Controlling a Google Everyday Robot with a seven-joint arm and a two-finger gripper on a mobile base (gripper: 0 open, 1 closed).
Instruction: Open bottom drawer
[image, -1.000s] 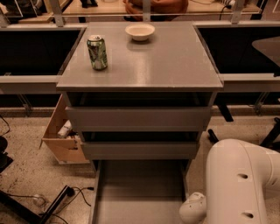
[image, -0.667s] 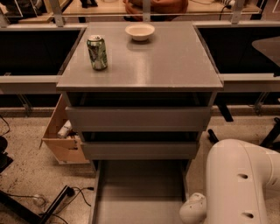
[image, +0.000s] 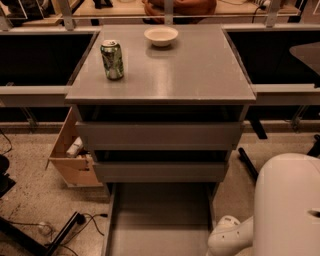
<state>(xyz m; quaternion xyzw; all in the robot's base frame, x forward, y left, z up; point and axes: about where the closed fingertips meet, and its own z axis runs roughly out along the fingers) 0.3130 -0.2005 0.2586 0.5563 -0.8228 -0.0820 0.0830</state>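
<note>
The grey cabinet (image: 160, 75) stands in the middle of the camera view with three drawers. The bottom drawer (image: 160, 220) is pulled far out toward me; its plain grey tray runs to the lower edge of the view and its front is out of view. The top drawer front (image: 157, 135) and the middle drawer front (image: 160, 171) are pushed in. My white arm (image: 285, 205) fills the lower right, with a rounded joint (image: 227, 240) beside the open tray's right side. The gripper is out of view below the frame.
A green soda can (image: 112, 60) and a white bowl (image: 161, 36) stand on the cabinet top. A cardboard box (image: 75, 155) with items sits on the floor at the left. Black cables (image: 75, 222) lie on the speckled floor. Dark desks flank the cabinet.
</note>
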